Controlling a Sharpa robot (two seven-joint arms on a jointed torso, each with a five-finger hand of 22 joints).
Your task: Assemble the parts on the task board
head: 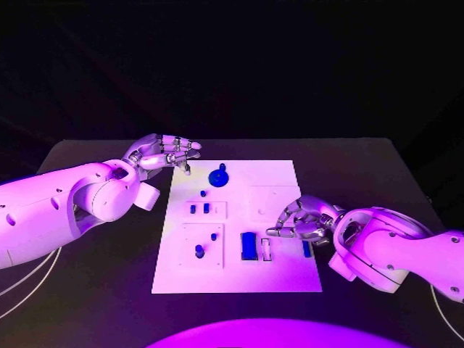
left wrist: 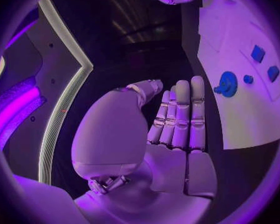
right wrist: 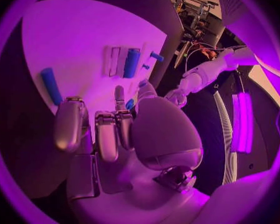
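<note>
The white task board (head: 279, 181) lies mid-table with several blue parts on it. A round knob (head: 220, 174) stands near the far edge. A flat bar (head: 249, 246) and a thinner bar (head: 307, 249) lie toward the near edge. My left hand (head: 164, 152) hovers at the board's far left corner. In the left wrist view its fingers (left wrist: 180, 114) are straight and empty, beside the knob (left wrist: 227, 83). My right hand (head: 300, 221) is over the board's right side with its fingers curled. Nothing sits pinched between thumb and finger.
Small blue pegs (head: 204, 193) (head: 199, 251) stand in the board's left half, and two little pieces (head: 199, 209) sit in a recess there. Black table (head: 85, 159) surrounds the board. A blue cylinder (right wrist: 51, 84) lies on the board beside my right hand.
</note>
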